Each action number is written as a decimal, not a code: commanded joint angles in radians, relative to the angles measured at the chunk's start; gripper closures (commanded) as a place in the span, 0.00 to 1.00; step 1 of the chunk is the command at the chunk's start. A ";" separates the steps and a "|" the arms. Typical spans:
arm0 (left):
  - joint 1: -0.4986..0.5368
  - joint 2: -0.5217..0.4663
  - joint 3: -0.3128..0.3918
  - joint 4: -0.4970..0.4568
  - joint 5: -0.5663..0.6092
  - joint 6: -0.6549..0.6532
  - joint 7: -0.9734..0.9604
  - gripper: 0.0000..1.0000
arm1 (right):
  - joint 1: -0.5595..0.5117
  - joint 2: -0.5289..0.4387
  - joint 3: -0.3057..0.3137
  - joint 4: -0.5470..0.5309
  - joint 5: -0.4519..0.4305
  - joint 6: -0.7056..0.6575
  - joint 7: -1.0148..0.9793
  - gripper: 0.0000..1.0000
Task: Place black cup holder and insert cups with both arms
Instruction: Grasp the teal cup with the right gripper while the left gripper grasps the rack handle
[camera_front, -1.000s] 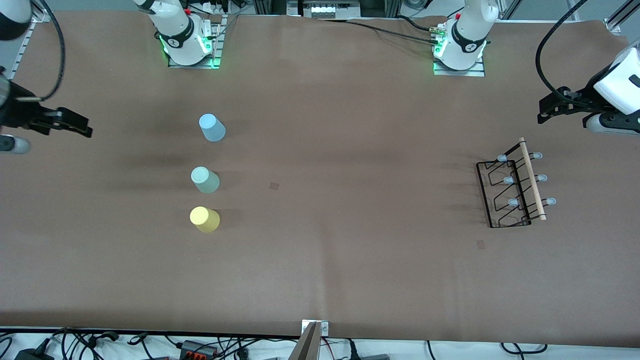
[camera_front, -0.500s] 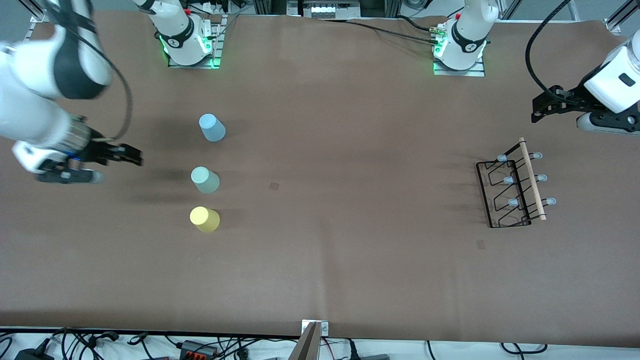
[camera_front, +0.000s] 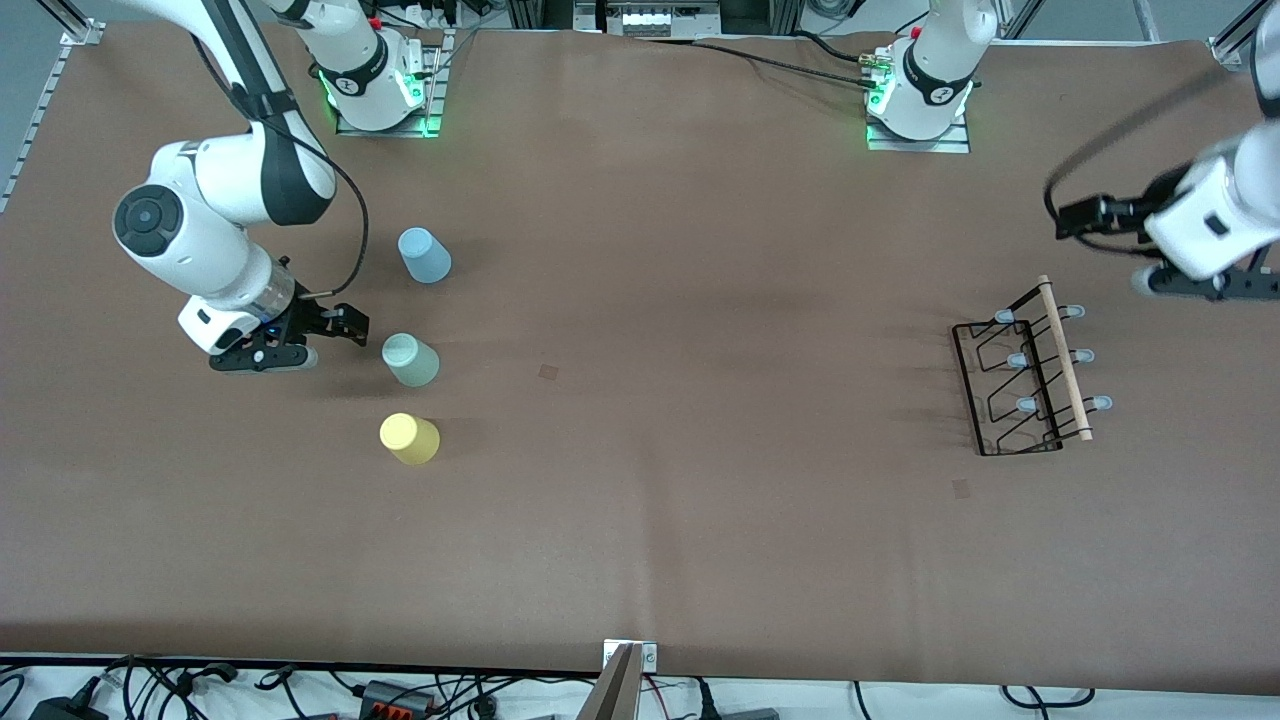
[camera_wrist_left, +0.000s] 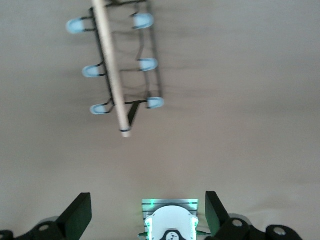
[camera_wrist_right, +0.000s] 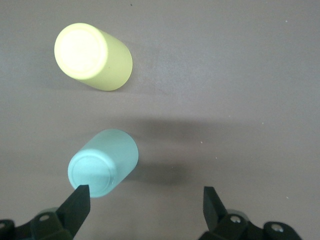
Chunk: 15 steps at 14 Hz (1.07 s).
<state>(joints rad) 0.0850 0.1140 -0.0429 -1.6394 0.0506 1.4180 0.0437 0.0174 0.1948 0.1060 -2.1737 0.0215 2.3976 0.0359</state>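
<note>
Brown paper covers the table (camera_front: 640, 540) I'm working over. My right gripper (camera_front: 335, 325) sits low at the right arm's end, just beside the mint cup (camera_front: 410, 360), not touching it. Through the right wrist view I see its jaws spread wide, nothing between them, with the mint cup (camera_wrist_right: 103, 169) next to one fingertip (camera_wrist_right: 77, 200) and the yellow cup (camera_wrist_right: 93, 56) a little apart from it. All three cups stand mouth-down in a row: the blue cup (camera_front: 424, 255) farthest from the front camera, the mint one in the middle, the yellow cup (camera_front: 409, 438) nearest.

My left gripper (camera_front: 1080, 213) hangs in the air at the left arm's end of the table, jaws spread and empty. The holder (camera_front: 1020, 375) stands on the table near it, closer to the front camera, wooden rod on top, untouched. From the left wrist view I see the holder (camera_wrist_left: 116, 70) and its six blue-tipped pegs, well clear of the fingertips (camera_wrist_left: 80, 212).
</note>
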 joint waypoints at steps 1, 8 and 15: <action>0.039 0.055 -0.002 -0.047 0.072 0.170 0.004 0.00 | 0.048 0.035 -0.002 -0.005 0.014 0.081 0.015 0.00; 0.088 0.046 -0.002 -0.407 0.115 0.760 0.005 0.00 | 0.113 0.081 -0.002 0.023 0.008 0.120 0.018 0.00; 0.098 0.042 -0.009 -0.491 0.115 0.891 0.004 0.61 | 0.122 0.127 -0.002 0.022 0.011 0.109 0.022 0.00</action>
<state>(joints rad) 0.1764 0.2004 -0.0418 -2.0963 0.1406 2.2952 0.0455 0.1291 0.3101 0.1077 -2.1598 0.0215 2.5091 0.0488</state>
